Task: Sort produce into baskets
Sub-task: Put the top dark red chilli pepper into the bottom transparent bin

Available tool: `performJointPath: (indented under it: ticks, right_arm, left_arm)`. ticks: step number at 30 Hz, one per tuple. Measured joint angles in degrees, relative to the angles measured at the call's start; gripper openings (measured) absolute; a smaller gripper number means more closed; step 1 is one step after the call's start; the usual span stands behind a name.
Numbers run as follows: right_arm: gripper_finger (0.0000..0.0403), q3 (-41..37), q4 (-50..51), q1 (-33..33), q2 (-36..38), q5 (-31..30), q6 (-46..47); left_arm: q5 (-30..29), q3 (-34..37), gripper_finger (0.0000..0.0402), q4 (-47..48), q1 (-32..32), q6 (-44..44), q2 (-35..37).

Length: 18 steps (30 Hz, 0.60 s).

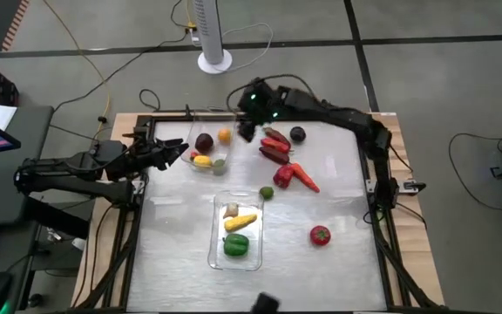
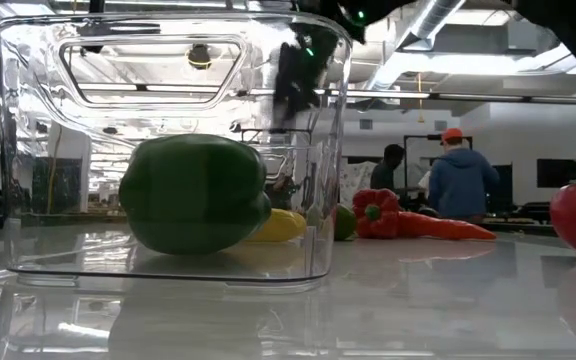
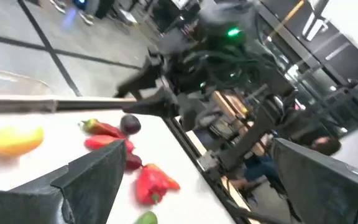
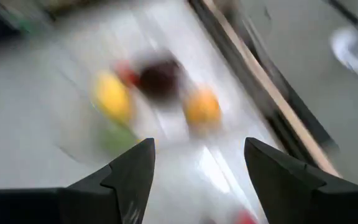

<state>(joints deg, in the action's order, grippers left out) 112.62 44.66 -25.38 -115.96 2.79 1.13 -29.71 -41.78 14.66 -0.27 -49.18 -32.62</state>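
Note:
A clear basket [image 1: 207, 161] at the far left holds a dark plum [image 1: 204, 142], a yellow lemon [image 1: 201, 160] and a lime; an orange piece [image 1: 225, 135] lies at its far rim. A second clear basket [image 1: 236, 259] near the front holds a green pepper [image 1: 236, 245] and a yellow piece [image 1: 240, 222]. Red peppers [image 1: 275, 146], a plum [image 1: 297, 133], a carrot [image 1: 305, 178], a lime [image 1: 267, 193] and a tomato [image 1: 320, 235] lie loose on the table. My right gripper [image 1: 245, 129] hangs open and empty just right of the far basket. My left gripper [image 1: 179, 148] is open and empty at that basket's left.
The table's raised frame [image 1: 369, 187] runs along its edges. A white fan base [image 1: 215, 61] stands on the floor beyond the far edge. In the low view, people [image 2: 458, 180] stand in the room behind. Bare tabletop lies at the near left and near right.

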Motion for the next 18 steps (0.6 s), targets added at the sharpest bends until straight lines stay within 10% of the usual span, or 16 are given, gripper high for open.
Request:
performJointPath:
  ticks: [6, 18]
  right_arm:
    - [0.0276, -2.79, 16.67, -6.95, -0.44, 0.08, -11.18]
    - [0.0276, -17.70, 8.47, -9.37, -0.63, -0.69, -12.25]
  left_arm:
    - [-6.08, 0.00, 0.0387, 0.56, 0.00, 1.96, -0.02]
    - [-8.13, -0.02, 0.0387, 1.43, 0.00, 1.86, -0.91]
